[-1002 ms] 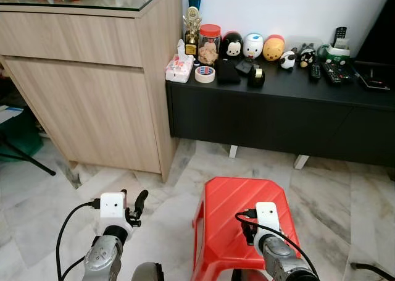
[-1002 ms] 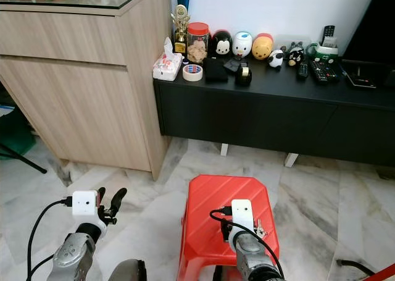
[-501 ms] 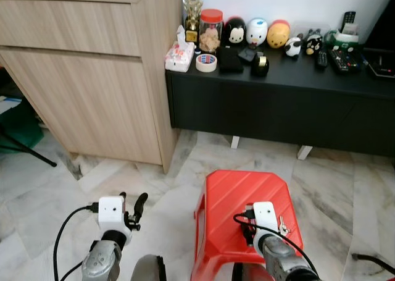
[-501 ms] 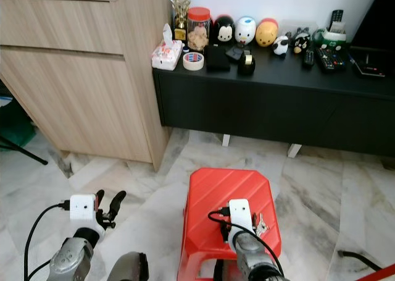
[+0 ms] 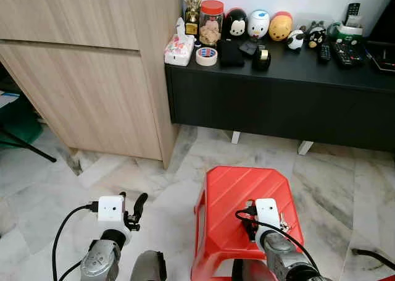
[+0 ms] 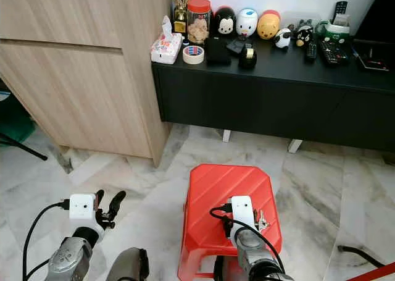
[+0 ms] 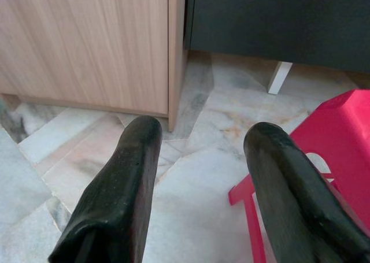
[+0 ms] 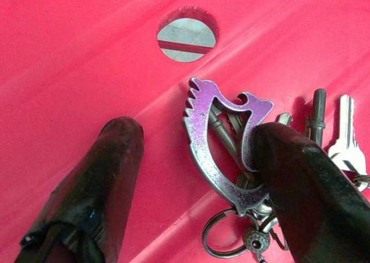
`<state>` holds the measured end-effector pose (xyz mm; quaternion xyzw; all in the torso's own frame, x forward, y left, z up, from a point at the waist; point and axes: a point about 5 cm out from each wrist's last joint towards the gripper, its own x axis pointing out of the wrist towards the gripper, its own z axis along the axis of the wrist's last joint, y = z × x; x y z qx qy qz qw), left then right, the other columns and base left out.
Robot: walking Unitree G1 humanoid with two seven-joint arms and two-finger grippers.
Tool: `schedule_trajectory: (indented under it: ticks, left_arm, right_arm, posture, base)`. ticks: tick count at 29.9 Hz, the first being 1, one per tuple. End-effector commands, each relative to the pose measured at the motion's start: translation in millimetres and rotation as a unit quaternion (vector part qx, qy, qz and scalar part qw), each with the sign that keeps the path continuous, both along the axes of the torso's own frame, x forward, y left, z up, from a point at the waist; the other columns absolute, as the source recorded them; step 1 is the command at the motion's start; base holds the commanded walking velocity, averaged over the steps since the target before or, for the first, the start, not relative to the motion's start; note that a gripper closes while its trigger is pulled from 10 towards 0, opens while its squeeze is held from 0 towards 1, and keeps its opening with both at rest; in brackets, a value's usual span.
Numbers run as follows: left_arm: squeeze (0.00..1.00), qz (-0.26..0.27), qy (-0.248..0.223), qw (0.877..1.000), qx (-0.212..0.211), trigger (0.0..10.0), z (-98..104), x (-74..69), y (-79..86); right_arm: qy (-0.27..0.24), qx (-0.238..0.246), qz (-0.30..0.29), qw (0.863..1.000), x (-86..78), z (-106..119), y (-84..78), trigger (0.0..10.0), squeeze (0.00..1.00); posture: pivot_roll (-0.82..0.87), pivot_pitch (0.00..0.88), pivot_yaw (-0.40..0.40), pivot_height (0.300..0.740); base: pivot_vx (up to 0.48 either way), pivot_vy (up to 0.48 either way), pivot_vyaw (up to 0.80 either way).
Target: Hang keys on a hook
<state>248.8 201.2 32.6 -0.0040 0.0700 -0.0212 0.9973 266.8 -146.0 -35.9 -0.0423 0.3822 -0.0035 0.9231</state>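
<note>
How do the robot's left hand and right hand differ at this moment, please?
The right hand sits low over the red stool, its fingers spread around the purple keychain of the keys; the left hand hovers over bare marble floor, beside the stool, with nothing between its fingers. Both are open, and neither holds anything.

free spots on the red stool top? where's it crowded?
Most of the stool top is bare, from its far edge toward the black cabinet down to the right tool. Crowded only at the keys by that tool's open fingers.
</note>
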Motion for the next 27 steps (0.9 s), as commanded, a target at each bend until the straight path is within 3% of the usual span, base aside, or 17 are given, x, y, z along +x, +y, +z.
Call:
schedule_trajectory:
  ticks: [1, 2, 18, 27]
  left_arm:
    - [0.00, -0.003, 0.010, 1.000, 0.006, 10.0, -2.5, -2.5, 0.6]
    - [0.00, -0.003, 0.010, 1.000, 0.006, 10.0, -2.5, -2.4, 0.7]
    - [0.00, -0.003, 0.015, 1.000, 0.011, 10.0, -3.1, -0.3, 2.3]
    - [0.00, 0.003, 0.015, 1.000, 0.012, 10.0, -2.7, 3.4, 3.2]
  right_arm:
    - [0.021, -0.002, -0.006, 1.000, -7.8, -6.4, -3.7, 3.2, 0.00]
    - [0.022, -0.003, -0.006, 1.000, -8.0, -6.6, -3.7, 0.0, 0.00]
    - [0.023, -0.002, 0.002, 1.000, -9.7, -7.9, 4.3, 0.0, 0.00]
    - [-0.004, 0.013, -0.006, 1.000, -1.5, -1.2, 7.8, 0.0, 0.00]
  posture:
    - [0.08, 0.127, -0.037, 0.623]
    - [0.08, 0.127, -0.037, 0.623]
    - [0.09, 0.099, -0.033, 0.623]
    - [0.09, 0.094, -0.038, 0.623]
  base:
    - [0.000, 0.000, 0.00]
    - [0.000, 0.000, 0.00]
    - [0.000, 0.000, 0.00]
    - [0.000, 0.000, 0.00]
